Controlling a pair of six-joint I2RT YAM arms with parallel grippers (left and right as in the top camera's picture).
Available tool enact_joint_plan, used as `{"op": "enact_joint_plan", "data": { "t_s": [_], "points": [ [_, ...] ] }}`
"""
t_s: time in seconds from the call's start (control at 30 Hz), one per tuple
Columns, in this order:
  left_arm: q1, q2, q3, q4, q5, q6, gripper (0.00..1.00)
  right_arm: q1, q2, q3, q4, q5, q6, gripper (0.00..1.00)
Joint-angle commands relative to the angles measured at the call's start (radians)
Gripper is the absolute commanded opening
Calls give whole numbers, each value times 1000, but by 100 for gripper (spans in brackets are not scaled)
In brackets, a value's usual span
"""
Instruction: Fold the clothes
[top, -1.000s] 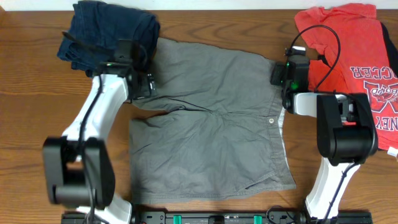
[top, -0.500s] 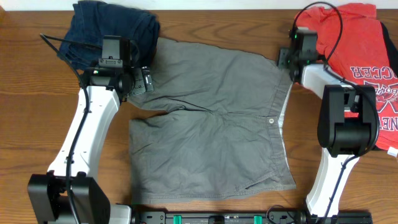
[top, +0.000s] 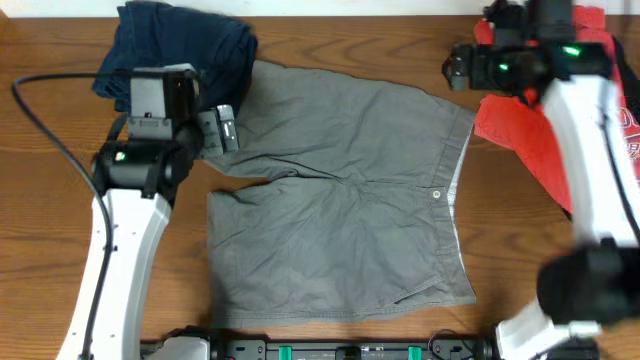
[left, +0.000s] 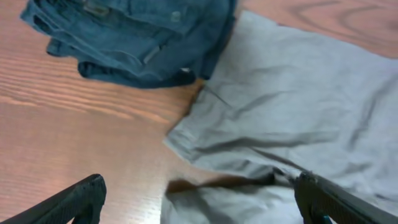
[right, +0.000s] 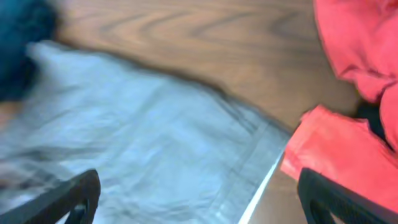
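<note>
1. Overhead view: the shorts (top: 340, 200) lie flat on the table (top: 40, 200), waistband toward the right arm and leg hems toward the left, so their long axis runs left-right.
2. The left gripper (top: 222, 130) hovers at the far leg's hem, jaws wide and empty.
3. The right gripper (top: 458, 72) hangs just beyond the far waistband corner, jaws wide, holding nothing.
4. Each arm is nearest its own far corner, and both are rising.
</note>
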Motion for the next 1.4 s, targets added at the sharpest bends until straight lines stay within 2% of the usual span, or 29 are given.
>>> {"op": "enact_joint_plan", "data": {
  "t_s": [0.0, 0.03, 0.1, 0.17, 0.2, 0.3, 0.37, 0.53, 0.67, 0.87, 1.03, 1.2, 1.37],
  "points": [
    [0, -11, 2, -57, 39, 9, 98, 14, -98, 10, -127, -102, -25, 99],
    [0, -13, 2, -90, 39, -3, 98, 20, -125, 10, -183, -85, 2, 92],
    [0, -14, 2, -151, 39, -35, 98, 33, -166, 9, -275, -32, 73, 90],
    [0, -14, 2, -222, 10, -125, 98, 52, -196, 9, -354, 53, 153, 88],
    [0, -14, 2, -257, -29, -203, 98, 61, -208, 9, -391, 123, 226, 87],
    [0, -16, -2, -379, -179, -523, 98, 82, -234, 6, -514, 330, 458, 98],
    [0, -18, -15, -422, -200, -637, 98, 89, -250, -8, -582, 405, 578, 99],
    [0, -18, -56, -488, -198, -834, 98, 114, -280, -123, -607, 408, 691, 95],
    [-1, -18, -120, -508, -180, -899, 98, 156, -293, -296, -548, 389, 735, 93],
    [-2, -57, -269, -498, -140, -956, 98, 191, -293, -516, -348, 278, 721, 93],
    [-2, -183, -393, -467, -107, -1000, 98, 192, -293, -584, -268, 231, 670, 93],
    [-2, -327, -561, -349, 4, -1016, 98, 192, -293, -606, -254, 232, 665, 93],
    [-2, -361, -667, -290, 14, -1045, 98, 192, -293, -612, -254, 232, 661, 93]
  ]
}}
